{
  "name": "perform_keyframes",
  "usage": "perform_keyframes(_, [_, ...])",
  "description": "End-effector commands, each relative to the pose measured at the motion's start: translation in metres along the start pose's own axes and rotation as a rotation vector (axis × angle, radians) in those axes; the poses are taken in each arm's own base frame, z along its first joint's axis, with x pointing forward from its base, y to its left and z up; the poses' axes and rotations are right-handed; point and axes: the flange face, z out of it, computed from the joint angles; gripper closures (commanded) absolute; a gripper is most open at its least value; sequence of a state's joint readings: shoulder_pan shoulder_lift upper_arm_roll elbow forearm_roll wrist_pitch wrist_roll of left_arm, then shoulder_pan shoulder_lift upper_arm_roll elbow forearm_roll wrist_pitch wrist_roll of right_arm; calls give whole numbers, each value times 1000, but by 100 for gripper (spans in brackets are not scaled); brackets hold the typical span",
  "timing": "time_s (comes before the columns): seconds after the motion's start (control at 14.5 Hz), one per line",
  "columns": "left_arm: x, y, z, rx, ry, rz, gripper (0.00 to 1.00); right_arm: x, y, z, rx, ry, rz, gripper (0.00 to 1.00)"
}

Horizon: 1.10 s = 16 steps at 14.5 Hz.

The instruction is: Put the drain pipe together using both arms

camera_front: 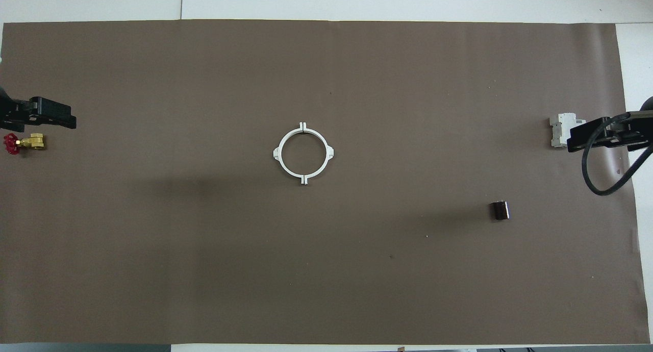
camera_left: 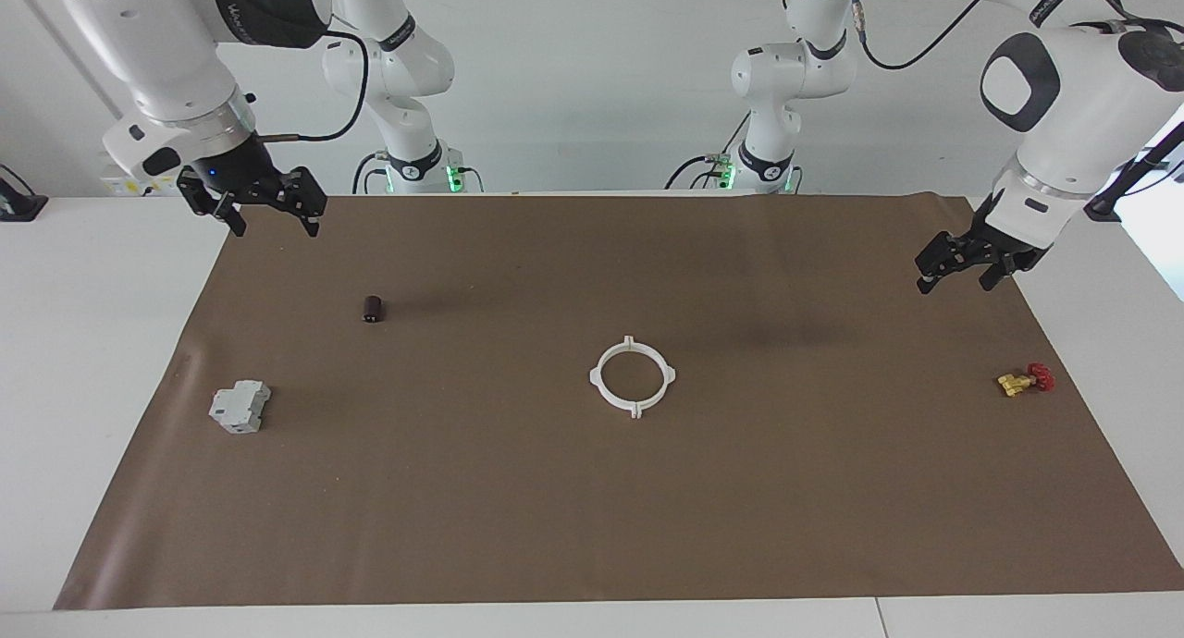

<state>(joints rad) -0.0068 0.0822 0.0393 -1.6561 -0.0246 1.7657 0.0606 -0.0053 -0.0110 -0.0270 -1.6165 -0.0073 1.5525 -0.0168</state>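
Note:
The drain pipe (camera_left: 594,377) lies in the middle of the brown mat as one closed white ring (camera_front: 279,155), its two halves meeting at the small tabs. Nothing touches it. My left gripper (camera_left: 955,282) hangs open and empty over the mat's edge at the left arm's end of the table; in the overhead view the left gripper (camera_front: 53,119) shows beside the valve. My right gripper (camera_left: 276,226) hangs open and empty over the mat's edge at the right arm's end. From overhead the right gripper (camera_front: 586,137) partly covers the grey block.
A grey boxy block (camera_left: 240,407) sits on the mat toward the right arm's end, with a small dark cylinder (camera_left: 373,309) nearer to the robots. A yellow valve with a red knob (camera_left: 1022,380) lies toward the left arm's end. The brown mat (camera_left: 592,527) covers most of the white table.

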Motion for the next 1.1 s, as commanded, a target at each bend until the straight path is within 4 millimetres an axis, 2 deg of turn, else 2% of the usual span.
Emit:
perform_keyframes(0.0, [-9, 2, -12, -9, -10, 7, 0, 1, 1, -3, 32, 17, 9, 0])
perform_keyframes(0.14, [-18, 3, -21, -7, -9, 7, 0, 1, 2, -3, 29, 17, 9, 0])
perform_keyframes(0.48, [-45, 2, -23, -12, -59, 5, 0, 1, 2, -3, 29, 14, 7, 0])
perform_keyframes(1.03, [-44, 2, -22, -6, -41, 5, 0, 1, 1, -3, 27, 12, 5, 0])
